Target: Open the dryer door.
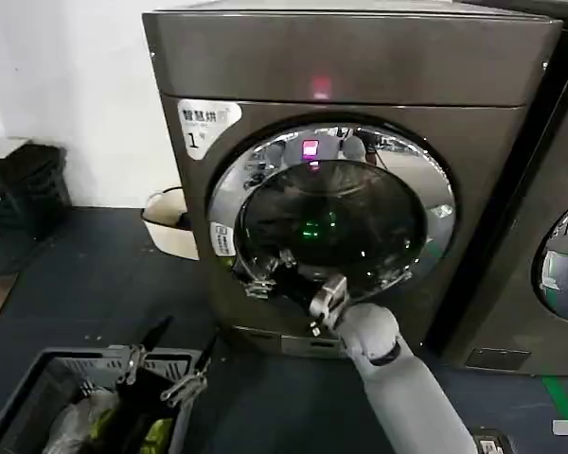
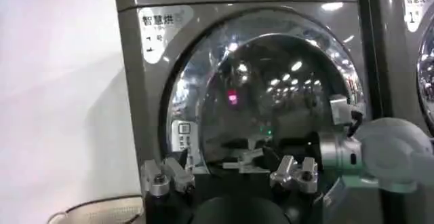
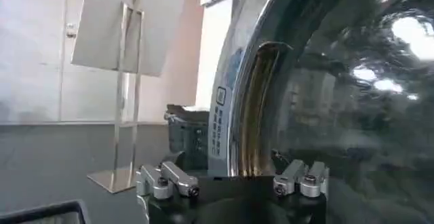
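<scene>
The dryer is a bronze-grey front-loader with a "1" sticker and a lit red light. Its dryer door has a chrome rim around dark glass and lies flat against the front. My right gripper is at the door's lower left edge, open. In the right wrist view the chrome rim runs up between the spread fingers of the right gripper. My left gripper hangs low on the left, open and holding nothing, well short of the dryer. The left wrist view looks past the left gripper at the door.
A grey basket holding cloths sits on the dark floor under the left gripper. A cream basin stands by the white wall beside the dryer, and a black crate farther left. A neighbouring machine adjoins the dryer on the right.
</scene>
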Available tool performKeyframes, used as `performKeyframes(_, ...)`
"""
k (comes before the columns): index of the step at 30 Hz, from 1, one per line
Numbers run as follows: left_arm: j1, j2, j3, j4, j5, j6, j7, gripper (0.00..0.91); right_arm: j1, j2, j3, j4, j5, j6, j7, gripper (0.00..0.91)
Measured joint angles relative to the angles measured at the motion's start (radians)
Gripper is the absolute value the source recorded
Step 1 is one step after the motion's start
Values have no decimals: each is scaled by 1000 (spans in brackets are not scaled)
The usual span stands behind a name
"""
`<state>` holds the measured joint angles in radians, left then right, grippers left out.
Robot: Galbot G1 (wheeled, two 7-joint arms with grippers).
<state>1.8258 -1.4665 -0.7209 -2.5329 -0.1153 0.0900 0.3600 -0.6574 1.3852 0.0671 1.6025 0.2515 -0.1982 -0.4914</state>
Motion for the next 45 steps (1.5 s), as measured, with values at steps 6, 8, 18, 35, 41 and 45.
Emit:
performKeyframes(6, 3, -3, 2, -5, -4, 7, 1, 907, 24, 8, -17, -28, 6, 1, -4, 907)
performKeyframes(8, 4, -3, 2, -5, -4, 7, 1, 907, 35, 13, -23, -41, 6, 1, -4, 907)
performKeyframes(18, -1, -7, 5, 2, -6, 8, 3, 907, 90, 39, -58, -100, 10, 5, -4, 907)
performKeyframes(35, -27, 7, -5, 13, 17, 69, -28, 907, 91, 24, -71, -77, 104, -63, -105, 907)
performKeyframes(41, -60, 19, -35, 41, -30, 70, 0, 907, 80, -1, -72, -59, 125, -32, -188, 907)
performKeyframes(45, -98, 41, -85, 63, -114, 107, 41, 907, 71, -15, -74, -48, 127, -10, -222, 907)
